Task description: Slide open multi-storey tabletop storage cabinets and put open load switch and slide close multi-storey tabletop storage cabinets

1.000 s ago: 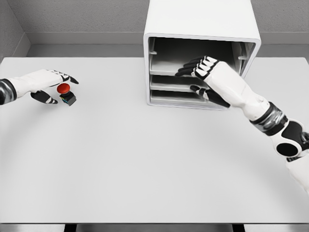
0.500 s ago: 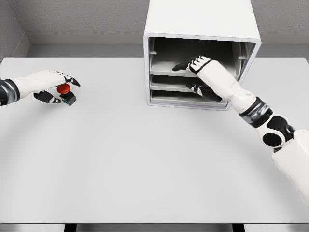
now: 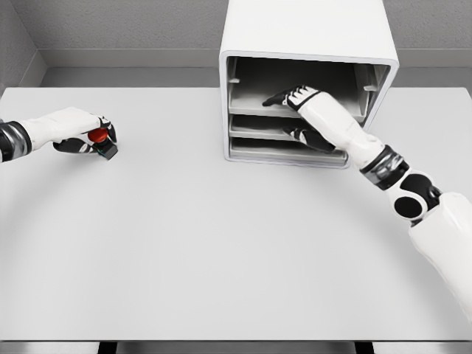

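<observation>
Fingers (image 3: 103,125) of the left hand (image 3: 77,129) curl around the small load switch with a red round button on a dark block body (image 3: 100,141), grasping it at the far left of the flat pale grey table (image 3: 221,251); the red button shows between the white palm and the black fingertips, and the dark body pokes out below them, at or just above the tabletop. The left arm enters from the left edge, its forearm lying low over the table. The right hand (image 3: 299,110) reaches into the white boxy multi-storey tabletop storage cabinet (image 3: 306,44) standing at the back of the table, right of centre. Its front is open, showing three grey drawer trays stacked one above another. The right hand's black fingertips (image 3: 276,98) rest on the top tray (image 3: 254,103), spread and fairly straight, while the thumb (image 3: 302,136) hangs lower, in front of the middle tray (image 3: 254,127); whether the hand actually pinches the tray edge I cannot tell. The bottom tray (image 3: 258,150) sits below, its front lip near the cabinet's lower edge. The right forearm slants down from the cabinet to the lower right corner. The switch and the cabinet are well apart.
</observation>
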Controlling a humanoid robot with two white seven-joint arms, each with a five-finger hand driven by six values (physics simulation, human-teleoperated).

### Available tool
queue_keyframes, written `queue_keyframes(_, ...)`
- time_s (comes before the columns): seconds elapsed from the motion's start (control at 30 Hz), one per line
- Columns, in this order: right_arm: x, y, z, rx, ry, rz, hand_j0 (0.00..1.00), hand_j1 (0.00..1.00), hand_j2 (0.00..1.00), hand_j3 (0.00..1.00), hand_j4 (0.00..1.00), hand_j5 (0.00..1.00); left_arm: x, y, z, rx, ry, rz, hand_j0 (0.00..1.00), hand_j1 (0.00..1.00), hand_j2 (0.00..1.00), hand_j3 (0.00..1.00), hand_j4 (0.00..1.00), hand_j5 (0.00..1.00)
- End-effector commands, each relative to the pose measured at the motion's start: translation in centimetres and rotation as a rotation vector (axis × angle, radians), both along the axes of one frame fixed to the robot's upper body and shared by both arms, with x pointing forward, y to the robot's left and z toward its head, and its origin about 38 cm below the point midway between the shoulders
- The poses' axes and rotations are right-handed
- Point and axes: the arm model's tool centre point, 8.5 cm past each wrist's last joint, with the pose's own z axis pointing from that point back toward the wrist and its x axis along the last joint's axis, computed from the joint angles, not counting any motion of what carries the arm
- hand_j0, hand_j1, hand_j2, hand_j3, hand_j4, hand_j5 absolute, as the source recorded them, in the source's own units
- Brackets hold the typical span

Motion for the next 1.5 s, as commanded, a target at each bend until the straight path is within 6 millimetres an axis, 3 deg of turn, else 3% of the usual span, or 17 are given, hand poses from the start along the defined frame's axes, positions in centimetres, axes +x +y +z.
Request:
queue_keyframes(0.0, 0.0, 0.1, -0.9, -0.008, 0.025, 0.002, 0.74, 0.74, 0.74, 0.74, 0.74, 0.74, 0.0, 0.0, 0.1, -0.005, -0.003, 0.001, 0.42, 0.42, 0.42, 0.42, 0.42, 0.42)
queue_keyframes(0.1, -0.2, 0.3, -1.3, -0.019, 0.03, 0.007, 0.74, 0.74, 0.74, 0.74, 0.74, 0.74, 0.0, 0.0, 0.3, -0.008, -0.009, 0.001, 0.36, 0.36, 0.36, 0.36, 0.36, 0.36)
queue_keyframes(0.57, -1.2, -0.1, -1.2, -0.031, 0.021, 0.018, 0.77, 0.77, 0.77, 0.77, 0.77, 0.77, -0.1, -1.2, 2.9, -0.013, -0.083, -0.044, 0.36, 0.36, 0.36, 0.36, 0.36, 0.36)
queue_keyframes(0.77, -2.7, -1.1, -0.3, -0.047, -0.005, 0.036, 0.77, 0.77, 0.77, 0.77, 0.77, 0.77, -0.5, -1.9, 4.1, -0.056, -0.115, -0.075, 0.36, 0.36, 0.36, 0.36, 0.36, 0.36)
queue_keyframes(1.47, -7.6, -3.1, 0.6, -0.059, -0.04, 0.06, 0.77, 0.77, 0.77, 0.77, 0.77, 0.77, -2.8, -2.3, 5.2, -0.107, -0.166, -0.121, 0.37, 0.37, 0.37, 0.37, 0.37, 0.37)
